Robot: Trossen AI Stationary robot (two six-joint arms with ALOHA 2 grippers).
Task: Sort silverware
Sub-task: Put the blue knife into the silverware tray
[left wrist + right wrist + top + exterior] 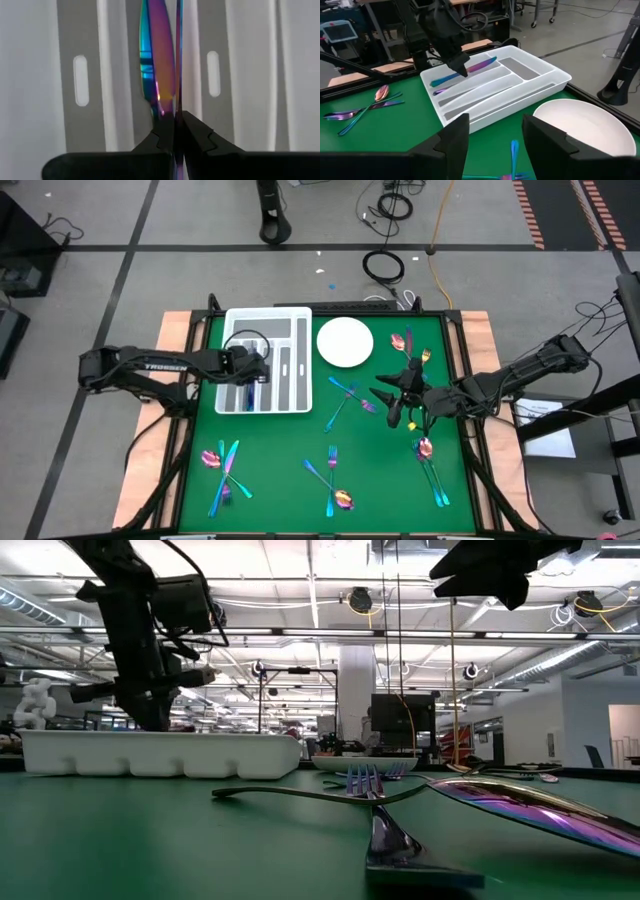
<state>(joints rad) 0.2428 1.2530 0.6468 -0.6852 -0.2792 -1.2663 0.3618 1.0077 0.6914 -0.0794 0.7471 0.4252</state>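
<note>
Left arm: reached in from the table's left edge, its left gripper (252, 370) over the white divided tray (300, 395).
Left jaws: pinched together on an iridescent knife (470, 68) — the left wrist view showed the blade (161, 65) standing edge-on between the fingertips (197, 135) above a grey slot.
Knife in tray: lay lengthwise along one of the tray's long compartments, seen from the right wrist view as a short purple bit below the held knife.
Near-left silverware: a crossed cluster (224, 470) of pieces on the green mat (280, 450), near the table's front left.
Plate: round white plate (345, 342) just beside the tray, on its right.
Centre silverware: a crossed pair (345, 402) below the plate, and another group (332, 480) nearer the front edge.
Right gripper (392, 406): hung above the mat right of centre, well apart from the tray — fingers (455, 142) spread apart, nothing between them.
Right-side silverware: pieces (410, 345) near the far right of the mat, more (430, 465) in front of the right arm.
Low view: a fork (362, 780) lay flat on the mat in the foreground.
</note>
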